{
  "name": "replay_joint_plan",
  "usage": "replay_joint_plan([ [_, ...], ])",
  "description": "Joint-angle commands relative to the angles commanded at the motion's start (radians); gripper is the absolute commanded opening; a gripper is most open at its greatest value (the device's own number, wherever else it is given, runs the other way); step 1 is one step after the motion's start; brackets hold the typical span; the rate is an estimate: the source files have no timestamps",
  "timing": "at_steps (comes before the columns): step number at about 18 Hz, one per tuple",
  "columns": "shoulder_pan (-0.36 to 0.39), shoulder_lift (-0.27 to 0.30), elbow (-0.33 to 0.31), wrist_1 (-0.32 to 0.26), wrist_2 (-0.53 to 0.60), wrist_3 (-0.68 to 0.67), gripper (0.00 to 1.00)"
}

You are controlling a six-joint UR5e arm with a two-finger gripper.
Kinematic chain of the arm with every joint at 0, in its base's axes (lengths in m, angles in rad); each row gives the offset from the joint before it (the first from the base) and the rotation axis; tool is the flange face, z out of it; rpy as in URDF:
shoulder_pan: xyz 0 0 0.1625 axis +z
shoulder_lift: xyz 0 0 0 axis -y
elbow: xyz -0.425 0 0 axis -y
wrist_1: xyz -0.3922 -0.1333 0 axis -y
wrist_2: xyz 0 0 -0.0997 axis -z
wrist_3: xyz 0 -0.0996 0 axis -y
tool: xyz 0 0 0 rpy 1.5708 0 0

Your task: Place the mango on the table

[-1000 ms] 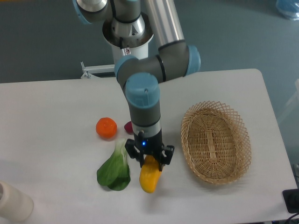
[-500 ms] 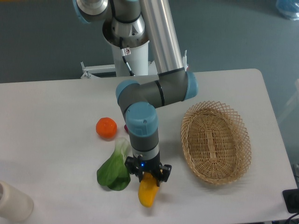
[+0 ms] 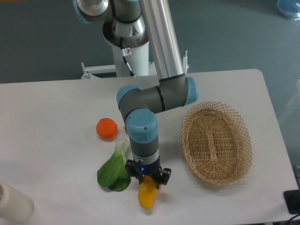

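Nearest the camera: mango (image 3: pixel 146 197), yellow with an orange top, near the front edge of the white worktop (image 3: pixel 56 140). Its upper end sits between the two fingers of the end effector (image 3: pixel 148 178), which is clamped on it; lower end points down toward the worktop, can't tell if it's touching the surface or just above. Blue light lit on the end effector body, arm coming straight down onto it from above.

Front left corner: a white cylindrical object (image 3: pixel 11 204), partly cut off by the frame edge.

Just left of the mango: a green leafy vegetable (image 3: pixel 115 169) lying flat, pale stem end pointing up toward the arm, leaf close beside the end effector.

Further back left: an orange (image 3: pixel 107 128), apart from the greens. A sliver of something dark red shows beside the arm's wrist, mostly hidden.

Right side: oval wicker basket (image 3: pixel 217 143), well apart from the mango, nothing visible inside.

Far back: arm base (image 3: pixel 126 33) at the rear worktop edge, grey floor behind
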Motion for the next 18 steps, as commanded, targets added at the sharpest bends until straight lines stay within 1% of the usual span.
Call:
replay_joint_plan([
  [2, -0.005, 0.000, 0.000, 0.000, 0.015, 0.002, 0.55],
  [4, -0.005, -0.002, 0.000, 0.000, 0.022, 0.002, 0.60],
  [5, -0.005, -0.002, 0.000, 0.000, 0.023, 0.002, 0.74],
  [6, -0.005, 0.000, 0.000, 0.002, 0.037, 0.005, 0.91],
  [7, -0.006, 0.000, 0.000, 0.002, 0.051, 0.011, 1.00],
  [14, -0.011, 0.021, 0.015, 0.003, 0.058, 0.014, 1.00],
  [18, -0.011, 0.054, 0.006, 0.002, 0.051, 0.015, 1.00],
])
